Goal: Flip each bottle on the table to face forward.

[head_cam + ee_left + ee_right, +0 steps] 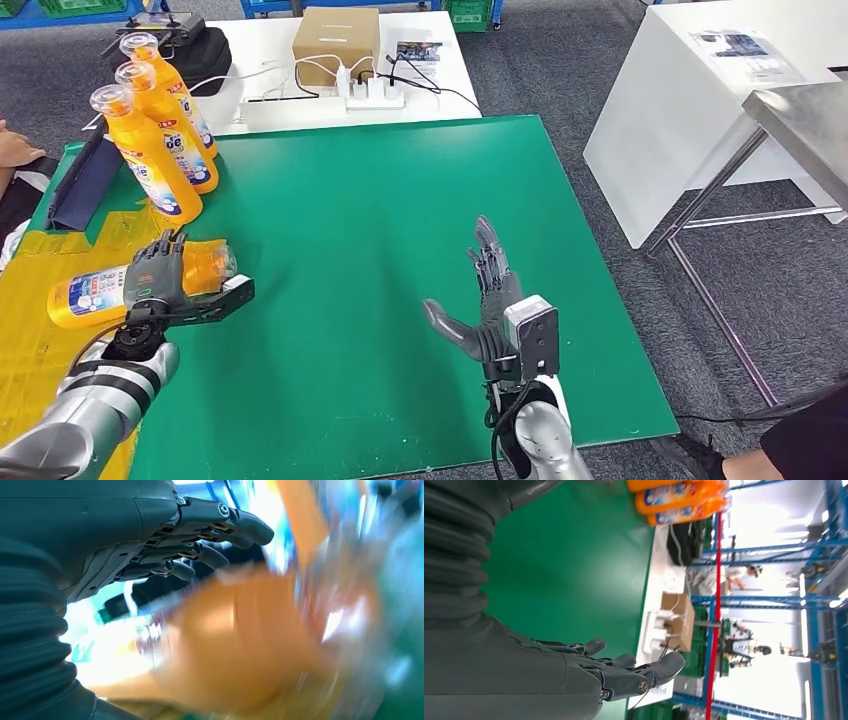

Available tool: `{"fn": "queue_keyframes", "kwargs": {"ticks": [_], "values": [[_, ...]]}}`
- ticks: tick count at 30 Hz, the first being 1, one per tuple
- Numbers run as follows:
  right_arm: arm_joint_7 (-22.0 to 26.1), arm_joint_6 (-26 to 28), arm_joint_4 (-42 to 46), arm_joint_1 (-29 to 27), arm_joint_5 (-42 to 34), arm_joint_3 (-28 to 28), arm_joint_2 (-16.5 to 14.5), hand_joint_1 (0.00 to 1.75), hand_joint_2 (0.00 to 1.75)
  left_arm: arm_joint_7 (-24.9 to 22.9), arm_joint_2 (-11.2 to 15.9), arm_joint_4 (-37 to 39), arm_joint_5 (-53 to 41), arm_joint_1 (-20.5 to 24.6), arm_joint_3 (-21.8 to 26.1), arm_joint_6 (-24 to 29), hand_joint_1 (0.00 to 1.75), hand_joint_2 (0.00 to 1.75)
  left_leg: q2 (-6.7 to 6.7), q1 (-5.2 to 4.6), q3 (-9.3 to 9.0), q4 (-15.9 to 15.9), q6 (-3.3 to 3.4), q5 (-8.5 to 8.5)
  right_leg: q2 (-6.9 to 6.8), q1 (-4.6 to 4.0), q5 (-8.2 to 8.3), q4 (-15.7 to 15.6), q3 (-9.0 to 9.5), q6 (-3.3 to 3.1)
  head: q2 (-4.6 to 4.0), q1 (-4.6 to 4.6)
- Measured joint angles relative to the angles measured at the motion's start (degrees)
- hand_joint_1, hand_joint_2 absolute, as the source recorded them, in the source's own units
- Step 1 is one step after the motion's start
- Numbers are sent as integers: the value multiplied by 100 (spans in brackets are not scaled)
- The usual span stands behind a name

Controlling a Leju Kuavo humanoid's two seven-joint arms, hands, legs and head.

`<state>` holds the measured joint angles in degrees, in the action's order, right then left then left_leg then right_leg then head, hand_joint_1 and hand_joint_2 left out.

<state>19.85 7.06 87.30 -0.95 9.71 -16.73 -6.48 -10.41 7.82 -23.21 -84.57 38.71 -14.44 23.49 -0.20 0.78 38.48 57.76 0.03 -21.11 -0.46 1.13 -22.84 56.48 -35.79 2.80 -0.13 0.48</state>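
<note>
An orange bottle [95, 292] lies on its side at the near left, across the edge of the yellow sheet on the green mat [380, 250], its cap end pointing right. My left hand [155, 275] is over its middle with fingers arched above it. In the left wrist view the fingers [200, 535] are stretched out with a dark gap to the blurred bottle [240, 645]. Three more orange bottles [160, 130] stand upright in a row at the far left, also visible as bottles [679, 500] in the right wrist view. My right hand [490, 300] hovers open over the mat's near middle, its fingers [624, 675] spread.
A dark blue folder [85, 185] lies by the upright bottles on the green mat. Behind the mat a white table holds a cardboard box [335, 40], power strip [375, 95] and black bag [205, 50]. A person's arm [15, 145] is at the left edge.
</note>
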Motion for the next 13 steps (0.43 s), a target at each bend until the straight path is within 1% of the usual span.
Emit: {"fn": "queue_keyframes", "kwargs": {"ticks": [2, 3, 4, 5, 7, 9, 10, 12, 13], "values": [[-30, 67, 37, -101, 174, 9, 28, 0, 175, 521, -66, -327, 328, -248, 85, 882, 0, 175, 0, -5, 0, 0, -1, -4, 0, 4, -1, -1, 0, 1, 0, 0], [-40, 88, 70, -167, 263, 11, 54, 0, 175, 848, -104, -596, 569, -430, 128, 1195, 0, 175, 0, -7, 1, 0, -1, -7, 0, 6, -3, -1, 0, 1, 0, 0], [-44, 106, 109, -238, 339, 15, 86, 0, 175, 1134, -137, -911, 800, -637, 164, 1377, 0, 175, 0, -9, 1, 0, -1, -10, 0, 8, -4, -1, -1, 2, 0, 0], [-44, 118, 145, -304, 389, 19, 117, 0, 175, 1312, -166, -1222, 958, -841, 187, 1428, 0, 175, 0, -10, 2, 0, -1, -12, 0, 8, -7, -2, -3, 5, 0, 0], [-44, 128, 204, -407, 440, 28, 168, 0, 175, 1444, -223, -1751, 1089, -1194, 201, 1407, 0, 175, 0, -10, 8, 0, 1, -15, 1, 8, -12, -2, -8, 11, 0, 1], [-42, 127, 243, -460, 461, 32, 200, 0, 175, 1602, -263, -2130, 1257, -1430, 216, 1403, 0, 175, 0, -10, 11, 0, 0, -16, 2, 8, -14, -3, -11, 14, 0, 1], [-37, 127, 259, -479, 469, 32, 213, 0, 175, 1816, -282, -2319, 1494, -1538, 227, 1427, 0, 175, 1, -11, 11, 0, -1, -17, 2, 8, -13, -3, -11, 14, 0, 1], [-5, 127, 309, -538, 487, 36, 249, 0, 175, 2461, -339, -2818, 2234, -1840, 256, 1474, 0, 175, 2, -12, 8, 0, -2, -18, 3, 8, -13, -3, -10, 15, 0, -1], [7, 127, 324, -557, 492, 37, 259, 0, 175, 2652, -358, -2964, 2455, -1930, 263, 1486, 0, 175, 2, -12, 8, 0, -2, -18, 4, 8, -14, -3, -10, 15, 0, -1]]}}
